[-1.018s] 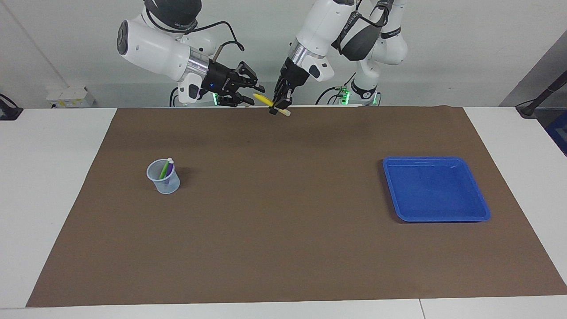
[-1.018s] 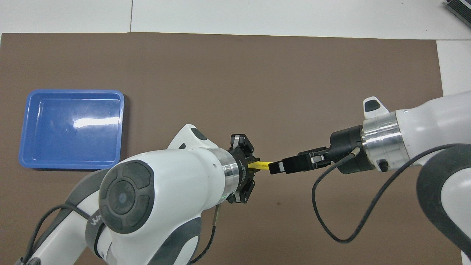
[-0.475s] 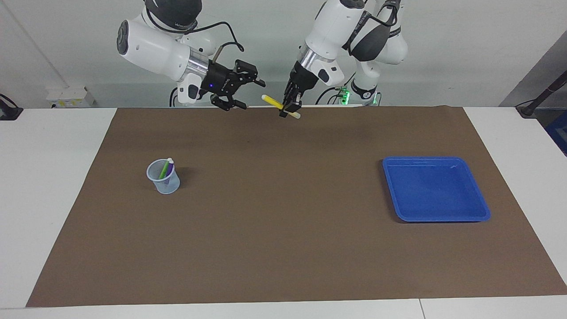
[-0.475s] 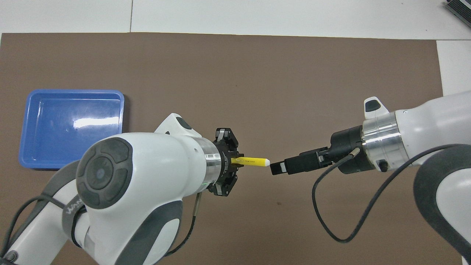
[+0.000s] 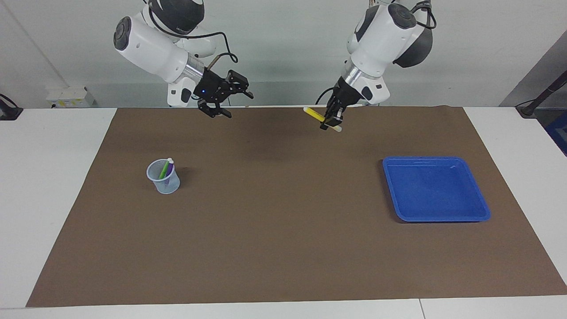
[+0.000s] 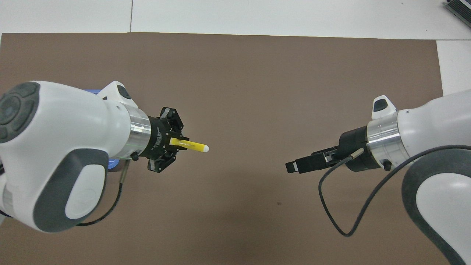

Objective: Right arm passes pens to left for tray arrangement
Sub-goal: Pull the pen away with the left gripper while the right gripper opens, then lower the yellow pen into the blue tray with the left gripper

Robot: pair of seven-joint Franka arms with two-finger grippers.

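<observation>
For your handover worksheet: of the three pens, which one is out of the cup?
The yellow pen, clamped in the left tool above the mat. The green pen and purple pen stand in the cup.

— What are you looking at on the table (image 5: 57,177)?

— You are seeing a white top with a brown mat (image 5: 283,230) lying over most of it.

— And what is sitting on the mat?

— A translucent cup (image 5: 164,177) is standing toward the right arm's end, and a blue tray (image 5: 480,208) is lying flat toward the left arm's end. They are sitting well apart, each about as near to the robots as the other.
</observation>
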